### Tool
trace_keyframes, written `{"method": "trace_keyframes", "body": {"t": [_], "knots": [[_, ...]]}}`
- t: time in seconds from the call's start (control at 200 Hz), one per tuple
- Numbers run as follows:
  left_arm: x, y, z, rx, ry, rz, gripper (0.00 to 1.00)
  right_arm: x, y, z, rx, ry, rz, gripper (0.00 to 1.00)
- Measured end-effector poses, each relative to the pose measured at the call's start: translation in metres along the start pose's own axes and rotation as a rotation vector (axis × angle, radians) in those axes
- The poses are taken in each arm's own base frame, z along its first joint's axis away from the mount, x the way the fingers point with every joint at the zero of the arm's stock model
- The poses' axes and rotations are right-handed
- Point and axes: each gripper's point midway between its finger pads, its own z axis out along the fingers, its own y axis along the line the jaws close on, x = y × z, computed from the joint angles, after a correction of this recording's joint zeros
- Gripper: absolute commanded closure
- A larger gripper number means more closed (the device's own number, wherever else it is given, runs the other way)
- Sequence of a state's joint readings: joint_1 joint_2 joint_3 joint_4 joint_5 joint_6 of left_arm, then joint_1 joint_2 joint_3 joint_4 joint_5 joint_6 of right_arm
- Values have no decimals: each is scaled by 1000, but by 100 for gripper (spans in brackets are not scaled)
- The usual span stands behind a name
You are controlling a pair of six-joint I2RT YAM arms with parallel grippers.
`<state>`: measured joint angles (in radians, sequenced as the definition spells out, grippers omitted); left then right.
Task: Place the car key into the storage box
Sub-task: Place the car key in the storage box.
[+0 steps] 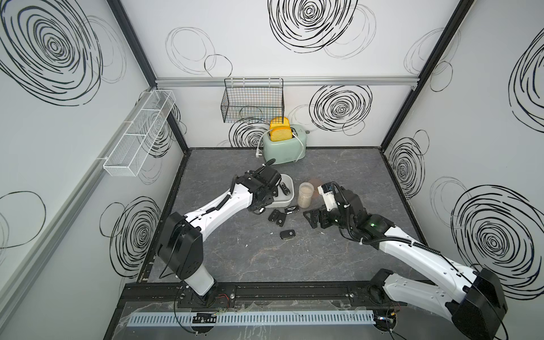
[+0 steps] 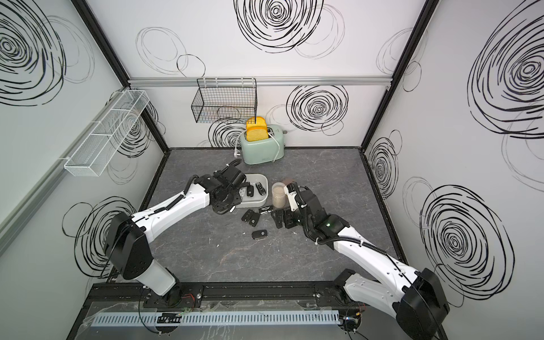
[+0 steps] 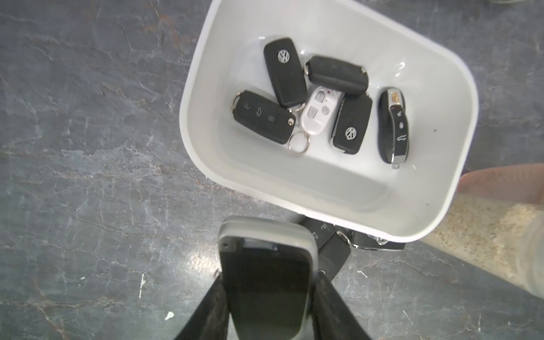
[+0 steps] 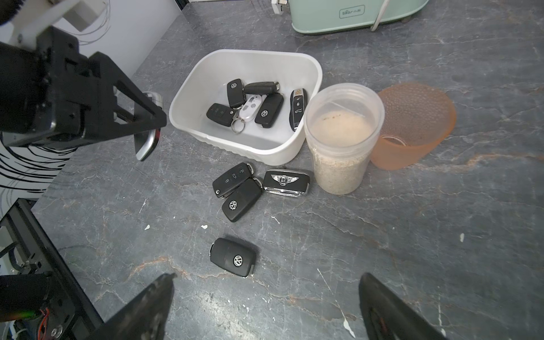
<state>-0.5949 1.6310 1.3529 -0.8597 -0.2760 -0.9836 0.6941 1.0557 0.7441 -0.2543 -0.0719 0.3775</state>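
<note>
Grey marbled desk (image 3: 88, 147). Left claw (image 3: 269, 279) pinched narrow on silver-edged car key (image 4: 146, 141), outside storage box (image 3: 206, 88), near rim. Right claw (image 4: 266, 276) gaped wide, empty. Risk: early release would drop key onto desk; low carry could clip rim, shove box into grain jar (image 4: 341, 147).
</note>
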Motion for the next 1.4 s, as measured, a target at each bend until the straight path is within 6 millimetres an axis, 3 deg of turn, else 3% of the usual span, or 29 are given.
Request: {"method": "trace_keyframes", "body": {"t": [0.29, 0.62, 1.09, 1.401], "knots": [[-51, -13, -1, 32, -77, 69, 63, -3, 2, 4, -3, 14, 17, 1], [-81, -30, 48, -10, -60, 232, 63, -3, 2, 6, 7, 39, 44, 1], [-82, 1, 109, -97, 46, 347, 63, -3, 1, 9, 30, 75, 83, 1], [-62, 24, 145, -124, 134, 340, 58, 3, -2, 9, 48, 97, 125, 1]]}}
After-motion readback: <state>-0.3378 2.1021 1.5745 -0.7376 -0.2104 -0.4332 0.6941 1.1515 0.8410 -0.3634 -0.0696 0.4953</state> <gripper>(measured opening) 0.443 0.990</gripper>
